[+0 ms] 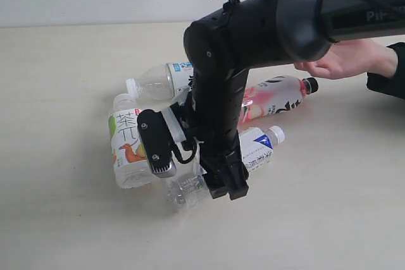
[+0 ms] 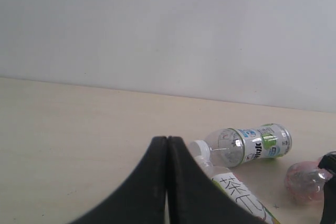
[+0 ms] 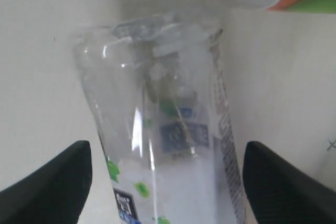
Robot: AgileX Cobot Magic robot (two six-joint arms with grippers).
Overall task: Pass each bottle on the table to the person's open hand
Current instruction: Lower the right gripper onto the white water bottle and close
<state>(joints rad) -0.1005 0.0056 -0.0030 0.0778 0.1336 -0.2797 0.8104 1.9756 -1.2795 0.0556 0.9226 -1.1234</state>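
right end effector (image 3: 168, 146): spread wide, one finger on each side of a clear plastic bottle (image 1: 181, 194) lying on the pale beige desk (image 1: 63, 219), near side | left end effector (image 2: 167, 141): pressed together | person's open hand (image 1: 345, 58): far right | pink plastic bottle with black cap (image 1: 278, 96): lying close to that hand

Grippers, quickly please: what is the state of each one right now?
Left gripper: shut, holding nothing.
Right gripper: open, jaws on both sides of a clear bottle, not gripping it.
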